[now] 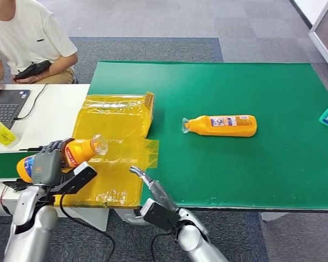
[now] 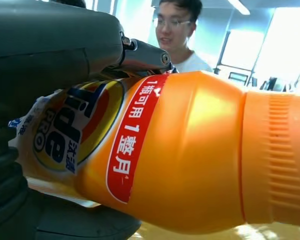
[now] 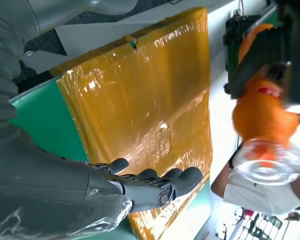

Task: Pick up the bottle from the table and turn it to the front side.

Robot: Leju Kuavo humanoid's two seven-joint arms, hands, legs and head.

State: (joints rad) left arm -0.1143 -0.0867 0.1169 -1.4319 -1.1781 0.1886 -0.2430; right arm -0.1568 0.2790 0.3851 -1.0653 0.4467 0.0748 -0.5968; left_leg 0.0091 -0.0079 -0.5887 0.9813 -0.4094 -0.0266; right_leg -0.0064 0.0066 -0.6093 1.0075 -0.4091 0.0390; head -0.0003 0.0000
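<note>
Operator, your right robot hand (image 1: 147, 183) sits at the near edge of the green surface (image 1: 236, 169), fingers extended and apart, holding nothing. Your left robot hand (image 1: 48, 164) grips an orange bottle (image 1: 77, 152) around its labelled body, lifted off the surface and lying roughly level, clear cap toward the right. The left wrist view shows the printed label (image 2: 65, 130) facing that camera. Yellow plastic sheeting (image 1: 112, 131) lies beneath and beyond it. A second orange bottle (image 1: 222, 125) lies on its side farther out, well apart. A person (image 1: 26, 38) sits at a laptop (image 1: 7, 103) far left.
</note>
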